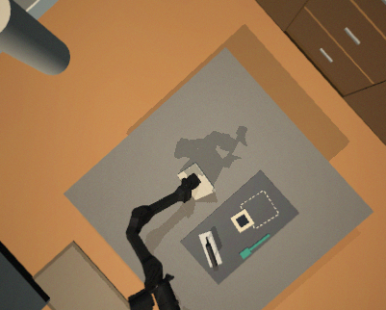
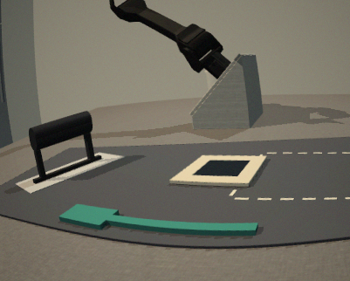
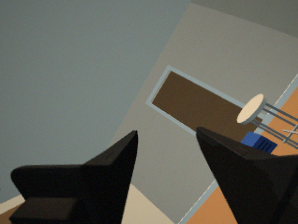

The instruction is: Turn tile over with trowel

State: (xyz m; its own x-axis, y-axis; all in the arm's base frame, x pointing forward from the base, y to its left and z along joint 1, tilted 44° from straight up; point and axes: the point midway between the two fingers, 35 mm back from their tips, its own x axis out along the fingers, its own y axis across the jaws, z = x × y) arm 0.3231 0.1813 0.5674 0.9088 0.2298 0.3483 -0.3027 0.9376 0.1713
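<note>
The trowel (image 1: 211,250) (image 2: 62,131) has a black bar handle on two posts over a flat white blade and stands on the dark mat (image 1: 227,217) (image 2: 154,202). The tile (image 1: 236,223) (image 2: 184,177) is cream with a black square facing up. It lies flat, mostly outside the dashed outline (image 1: 277,212) (image 2: 287,199), and covers one corner of it. My gripper (image 1: 193,181) (image 3: 166,133) is open and empty, away from trowel and tile. In the exterior view its fingers are out of sight.
A green paddle-shaped tool (image 1: 246,253) (image 2: 90,215) with a long thin handle lies on the mat near the tile. A pale wedge block (image 1: 205,190) (image 2: 228,105) stands on the grey table (image 1: 131,168) beyond the mat, under my arm's base. The wrist view faces the room.
</note>
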